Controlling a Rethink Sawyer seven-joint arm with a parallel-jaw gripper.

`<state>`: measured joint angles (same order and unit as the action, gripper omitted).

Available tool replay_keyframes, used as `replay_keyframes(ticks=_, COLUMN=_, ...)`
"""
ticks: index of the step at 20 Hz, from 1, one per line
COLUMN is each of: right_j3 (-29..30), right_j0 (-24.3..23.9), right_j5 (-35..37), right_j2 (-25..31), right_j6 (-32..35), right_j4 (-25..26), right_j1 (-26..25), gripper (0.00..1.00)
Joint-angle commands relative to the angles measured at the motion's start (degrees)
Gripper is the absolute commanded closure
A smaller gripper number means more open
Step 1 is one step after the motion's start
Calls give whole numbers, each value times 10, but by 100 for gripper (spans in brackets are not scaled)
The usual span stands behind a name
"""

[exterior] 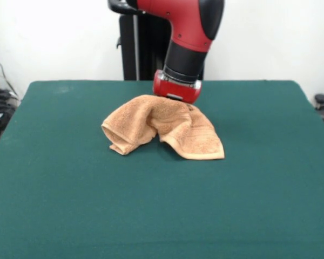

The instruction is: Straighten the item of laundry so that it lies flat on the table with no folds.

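Bare green bench [151, 216] up front, then the crumpled towel [162, 129] mid-bench, its long axis running left-right, directly under my fingers [176, 97], hidden at its top fold; grip state can't tell.

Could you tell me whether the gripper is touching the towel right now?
Cannot tell. In the front view the gripper sits right at the towel's raised top, its tips hidden behind the cloth, so no contact or gap shows plainly.
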<state>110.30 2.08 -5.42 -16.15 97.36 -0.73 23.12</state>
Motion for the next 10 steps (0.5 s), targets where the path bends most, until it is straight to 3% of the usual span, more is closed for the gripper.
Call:
replay_keyframes(ticks=1, right_j3=-39, right_j0=1, right_j5=13, right_j2=130, right_j6=77, right_j4=9, right_j1=-116, gripper=100)
replay_keyframes(ticks=10, right_j3=-72, right_j0=-14, right_j5=24, right_j2=154, right_j6=63, right_j4=23, right_j1=-118, gripper=100)
